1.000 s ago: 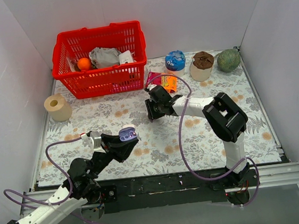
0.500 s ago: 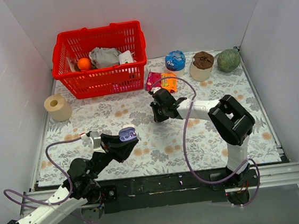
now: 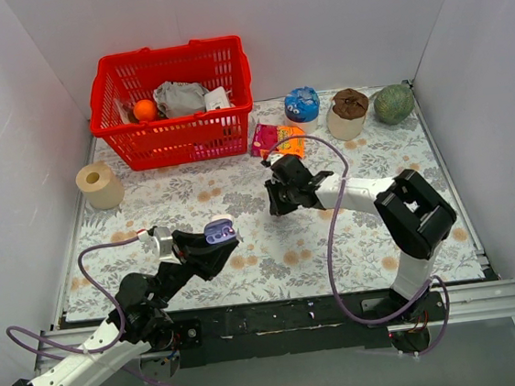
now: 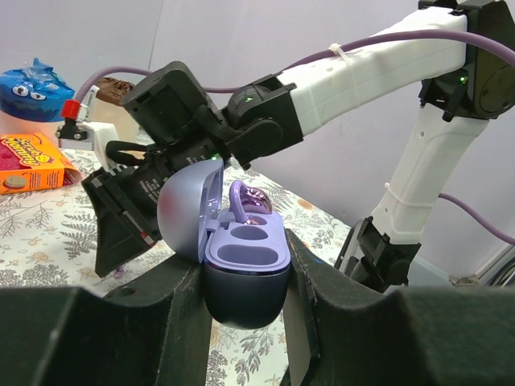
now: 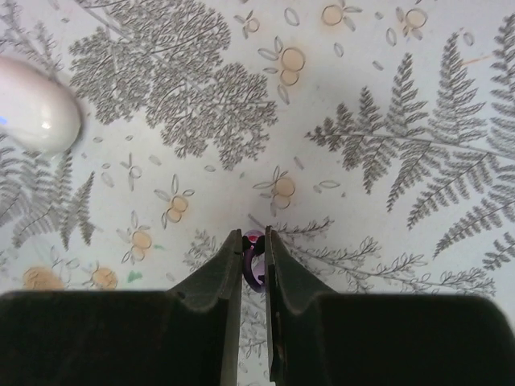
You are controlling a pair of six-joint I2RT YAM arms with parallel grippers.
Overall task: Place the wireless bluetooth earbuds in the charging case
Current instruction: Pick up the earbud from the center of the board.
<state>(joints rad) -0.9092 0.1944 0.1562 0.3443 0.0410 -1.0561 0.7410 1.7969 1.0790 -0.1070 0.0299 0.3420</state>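
Holds open case (image 4: 241, 265) in left fingers (image 4: 181, 297) at counter's (image 3: 354, 238) 8 o'clock, one bud (image 4: 251, 201) in, near socket (image 4: 251, 236) free. Pinches second bud (image 5: 254, 259) in right fingers (image 5: 217, 281) near center. Carry toward 8 o'clock, align over free socket, lower slowly, release once seated.

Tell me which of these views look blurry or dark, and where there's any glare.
Top external: evenly lit, sharp, soft shadows only. Left wrist: near fingers dark and blurred, charging case sharp, a glint on the earbud in it. Right wrist: fingers dark, white capsule soft with a highlight.
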